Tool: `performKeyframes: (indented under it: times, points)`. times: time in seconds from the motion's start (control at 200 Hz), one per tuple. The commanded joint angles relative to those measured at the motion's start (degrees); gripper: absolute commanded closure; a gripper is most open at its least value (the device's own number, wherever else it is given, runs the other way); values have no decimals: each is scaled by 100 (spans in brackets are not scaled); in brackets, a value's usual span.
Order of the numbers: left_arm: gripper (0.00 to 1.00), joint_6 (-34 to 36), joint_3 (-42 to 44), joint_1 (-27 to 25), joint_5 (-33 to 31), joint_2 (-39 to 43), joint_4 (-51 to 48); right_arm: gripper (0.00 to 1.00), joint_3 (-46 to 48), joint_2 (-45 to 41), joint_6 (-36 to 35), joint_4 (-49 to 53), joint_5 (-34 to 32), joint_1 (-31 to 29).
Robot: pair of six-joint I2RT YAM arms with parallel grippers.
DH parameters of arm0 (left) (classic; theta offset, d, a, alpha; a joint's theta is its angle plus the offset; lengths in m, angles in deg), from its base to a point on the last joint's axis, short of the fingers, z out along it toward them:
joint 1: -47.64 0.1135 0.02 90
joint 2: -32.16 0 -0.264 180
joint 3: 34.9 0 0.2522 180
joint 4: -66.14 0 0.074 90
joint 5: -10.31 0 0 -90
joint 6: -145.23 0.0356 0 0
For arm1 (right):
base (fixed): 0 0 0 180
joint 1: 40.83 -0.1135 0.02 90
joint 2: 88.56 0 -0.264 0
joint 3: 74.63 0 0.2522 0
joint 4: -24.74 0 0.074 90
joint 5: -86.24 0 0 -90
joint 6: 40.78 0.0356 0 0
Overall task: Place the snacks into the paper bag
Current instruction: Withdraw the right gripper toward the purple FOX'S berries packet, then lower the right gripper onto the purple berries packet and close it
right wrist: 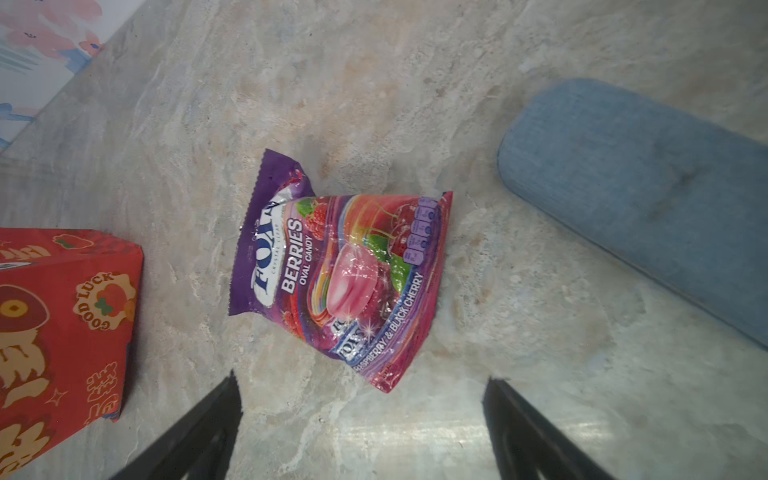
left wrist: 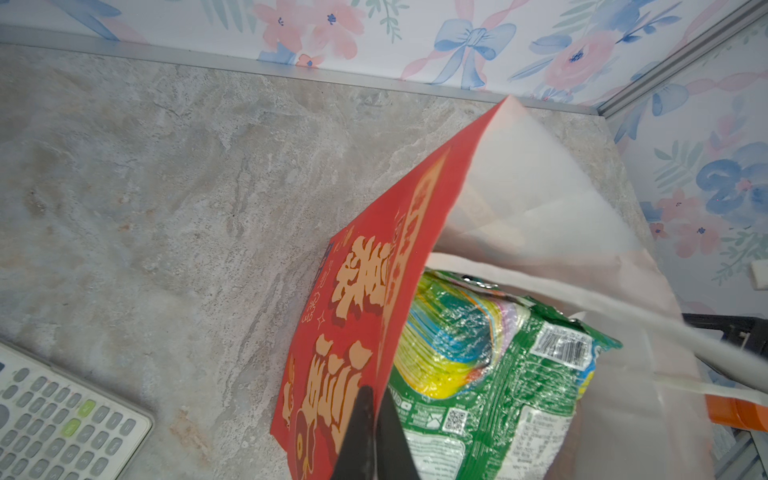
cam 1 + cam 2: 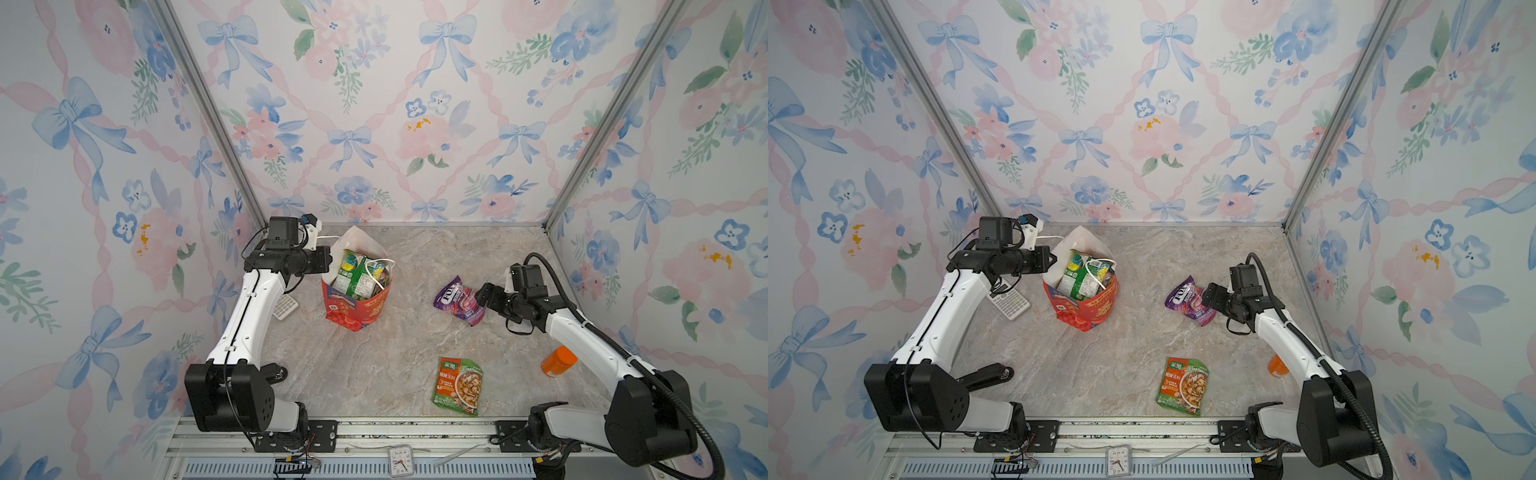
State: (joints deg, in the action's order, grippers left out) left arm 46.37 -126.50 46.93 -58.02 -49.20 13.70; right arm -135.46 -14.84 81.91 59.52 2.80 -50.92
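One green packet point(image 3: 457, 386) lies on the surface point(image 3: 395, 345) nearest the front. Farther back, a purple packet point(image 3: 457, 300) lies just ahead of the right gripper point(image 1: 361, 378), whose jaws are wide apart. Farthest, the left gripper point(image 2: 374, 403) clamps the wall of the red paper bag point(image 3: 357, 305), and more packets point(image 3: 357, 272) stand inside.

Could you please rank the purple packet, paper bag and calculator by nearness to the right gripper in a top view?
1. purple packet, at the right gripper's open jaws.
2. paper bag, left of centre.
3. calculator, far left.
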Motion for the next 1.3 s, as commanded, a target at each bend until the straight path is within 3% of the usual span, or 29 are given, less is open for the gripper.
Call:
performKeyframes:
  times: [0.0, 0.345, 0.68, 0.845, 1.09, 1.295]
  points:
    - [100, 16, 103, 42, -24, 54, -61, 11, 192, 162, 263, -608, 285, 194]
    - [100, 24, 103, 58, -32, 38, -61, 24, 281, 879, 273, -1225, 331, 336]
    - [100, 7, 85, 53, -16, 7, -61, 28, 205, 1699, 469, -1710, 631, 437]
    - [100, 16, 68, 53, -75, 51, -61, 35, 194, 1950, 548, -1946, 708, 437]
    - [100, -2, 72, 53, -22, 16, -61, 49, 164, 2296, 655, -2204, 889, 437]
    - [100, -11, 48, 53, -49, 37, -61, 73, 181, 2266, 701, -2327, 986, 438]
